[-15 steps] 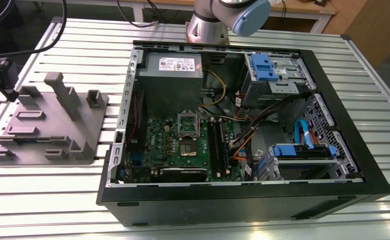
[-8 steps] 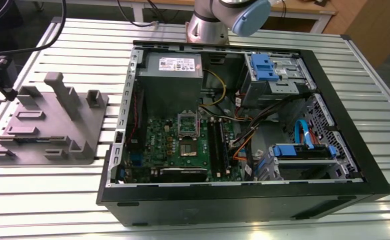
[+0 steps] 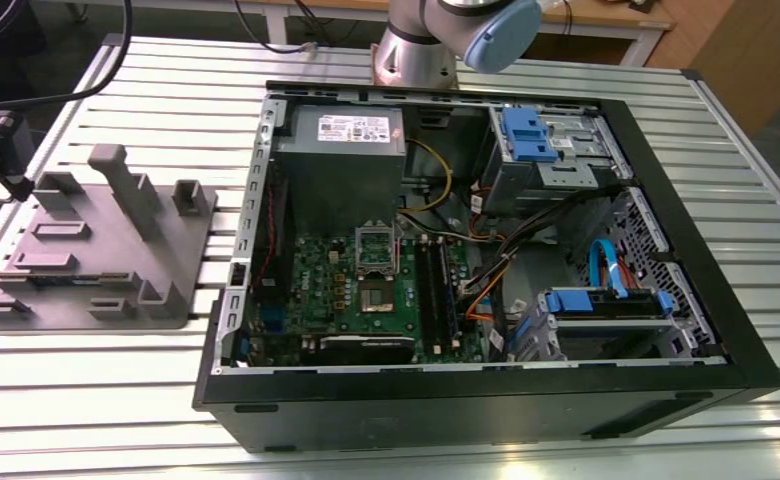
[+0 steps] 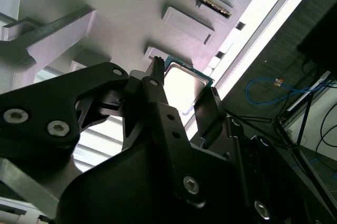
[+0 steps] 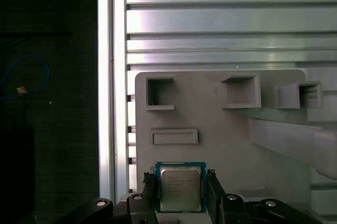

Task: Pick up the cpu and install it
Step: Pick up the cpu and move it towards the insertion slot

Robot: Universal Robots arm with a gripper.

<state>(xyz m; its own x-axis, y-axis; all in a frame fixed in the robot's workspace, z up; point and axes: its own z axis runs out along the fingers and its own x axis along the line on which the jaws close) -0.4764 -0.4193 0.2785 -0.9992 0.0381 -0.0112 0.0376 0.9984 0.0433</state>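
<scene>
On the exterior view's left sits the grey fixture plate [image 3: 110,255]; in the first wrist view the cpu [image 5: 180,192] is held up clear of that plate, clamped between my gripper's fingers. I'd call the pick step done, install not started. Further right the motherboard [image 3: 350,280] sits in the open case [image 3: 497,405], well apart from the cpu; the grasp needs square edge contact, no tilt.
</scene>
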